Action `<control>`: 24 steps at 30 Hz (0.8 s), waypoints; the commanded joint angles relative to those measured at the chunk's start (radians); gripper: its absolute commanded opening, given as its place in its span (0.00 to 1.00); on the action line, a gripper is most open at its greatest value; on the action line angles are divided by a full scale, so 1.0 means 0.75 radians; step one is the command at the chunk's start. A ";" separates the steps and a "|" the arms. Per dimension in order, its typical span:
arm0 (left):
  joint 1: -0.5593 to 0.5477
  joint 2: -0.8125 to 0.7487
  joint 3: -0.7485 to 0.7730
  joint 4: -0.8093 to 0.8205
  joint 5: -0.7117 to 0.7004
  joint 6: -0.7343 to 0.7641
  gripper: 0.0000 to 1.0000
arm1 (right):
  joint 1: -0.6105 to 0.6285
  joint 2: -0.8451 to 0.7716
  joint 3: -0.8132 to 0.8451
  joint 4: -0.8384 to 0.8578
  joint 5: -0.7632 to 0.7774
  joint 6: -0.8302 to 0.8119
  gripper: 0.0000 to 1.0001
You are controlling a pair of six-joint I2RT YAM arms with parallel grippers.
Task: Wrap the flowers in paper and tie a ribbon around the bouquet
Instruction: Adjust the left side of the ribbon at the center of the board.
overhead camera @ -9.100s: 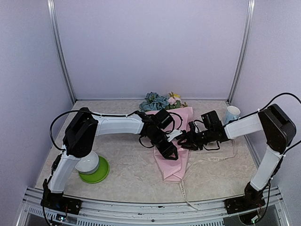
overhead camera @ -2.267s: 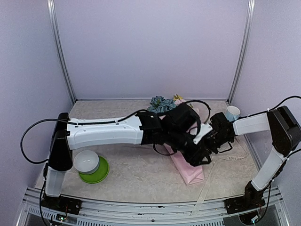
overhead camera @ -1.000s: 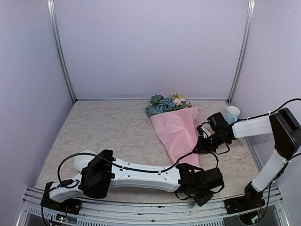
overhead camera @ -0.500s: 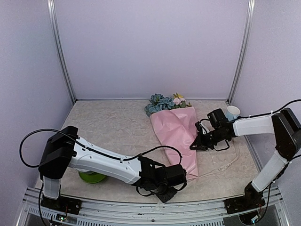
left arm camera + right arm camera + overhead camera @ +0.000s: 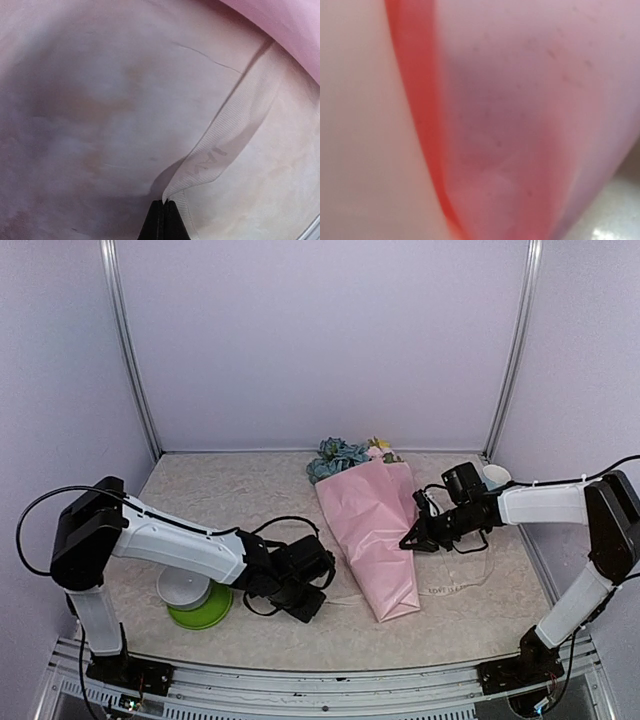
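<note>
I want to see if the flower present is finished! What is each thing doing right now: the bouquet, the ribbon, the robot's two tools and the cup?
bouquet: lying flat, wrapped in pink paper, not tied yet.
ribbon: pinched by the left tool, not knotted.
left tool: shut on the ribbon.
right tool: shut, at the bouquet's right edge.
cup: standing upright.

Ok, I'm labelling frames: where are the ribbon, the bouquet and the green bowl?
ribbon (image 5: 215,155), left wrist view, mid-strip.
bouquet (image 5: 372,525), top view, pink paper wrap.
green bowl (image 5: 212,611), top view, near rim.
</note>
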 commanded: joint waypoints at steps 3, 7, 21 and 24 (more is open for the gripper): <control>0.289 -0.036 -0.098 -0.023 -0.009 0.006 0.00 | 0.011 -0.054 -0.024 -0.011 -0.042 0.022 0.00; 0.451 -0.107 -0.061 0.067 -0.041 0.027 0.00 | 0.014 -0.068 -0.094 0.035 -0.048 0.044 0.00; 0.642 -0.470 0.216 0.088 -0.219 0.142 0.00 | 0.101 0.058 -0.190 0.193 -0.055 0.063 0.00; 0.566 -0.511 0.305 0.069 -0.271 0.228 0.00 | 0.120 0.086 -0.164 0.176 -0.047 0.040 0.00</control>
